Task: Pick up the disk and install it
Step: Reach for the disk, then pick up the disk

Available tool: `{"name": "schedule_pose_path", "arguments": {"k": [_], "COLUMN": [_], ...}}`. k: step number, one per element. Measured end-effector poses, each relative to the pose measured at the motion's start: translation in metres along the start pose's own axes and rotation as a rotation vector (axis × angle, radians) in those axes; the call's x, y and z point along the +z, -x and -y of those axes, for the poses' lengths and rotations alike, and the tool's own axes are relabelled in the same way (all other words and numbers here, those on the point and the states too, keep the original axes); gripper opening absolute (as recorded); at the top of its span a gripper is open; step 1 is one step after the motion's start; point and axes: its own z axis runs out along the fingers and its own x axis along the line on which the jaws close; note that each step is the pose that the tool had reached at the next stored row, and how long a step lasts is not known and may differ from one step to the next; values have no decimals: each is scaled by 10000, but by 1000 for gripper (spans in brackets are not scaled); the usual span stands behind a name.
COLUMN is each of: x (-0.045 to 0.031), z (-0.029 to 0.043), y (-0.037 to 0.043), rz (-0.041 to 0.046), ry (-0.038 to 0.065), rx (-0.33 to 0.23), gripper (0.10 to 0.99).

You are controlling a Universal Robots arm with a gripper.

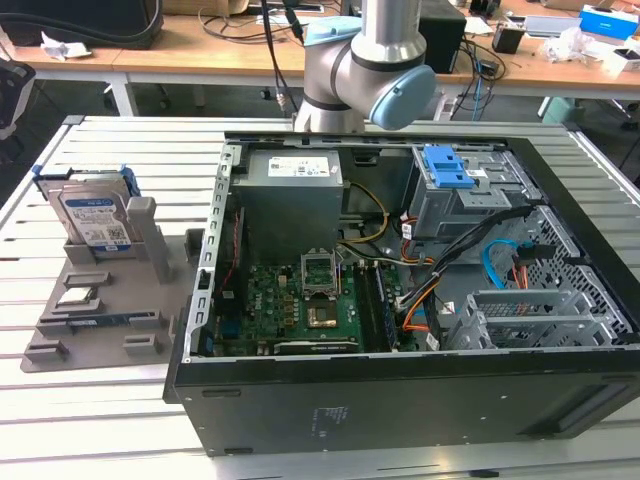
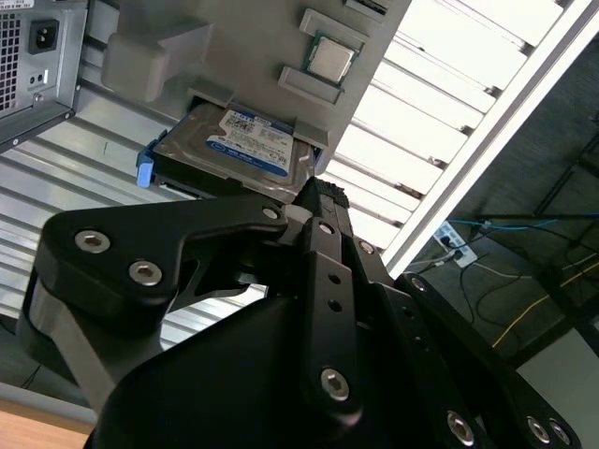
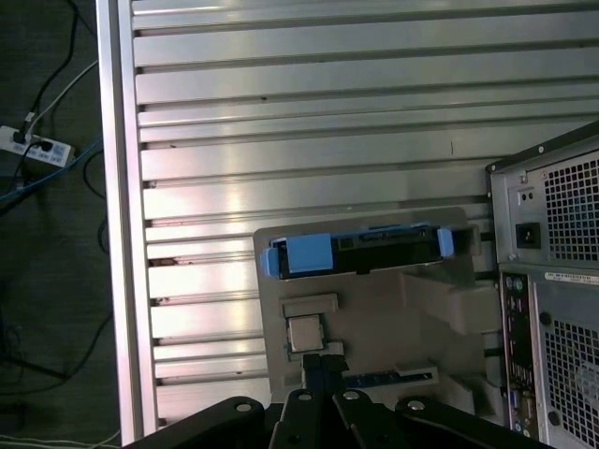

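Disk [image 1: 95,215] upright in grey holder [image 1: 105,345], on exterior view's left of case [image 1: 400,405]. Gripper [image 3: 316,354] above holder, closed tight, empty. Risks: descending unopened, striking disk edge; off-centre grasp snagging blue bracket [image 3: 304,254], jamming in slot.

I work in a lab: my slatted aluminium bench [image 1: 100,420], an open computer case [image 1: 400,410], cable-strewn desks [image 1: 200,58] behind.

Disk [image 1: 92,215] stands upright in holder tray [image 1: 160,290] w/ chip [image 1: 77,297], at exterior view's left of PC case [image 1: 400,400].
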Motion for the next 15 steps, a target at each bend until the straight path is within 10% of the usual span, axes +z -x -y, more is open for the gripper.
{"name": "schedule_pose_path", "arguments": {"k": [5,15], "x": [0,0], "z": [0,0], "y": [-2,-1], "rz": [-4,-107], "ry": [2,55], "rx": [-97,-2383], "gripper": [106,106]}}
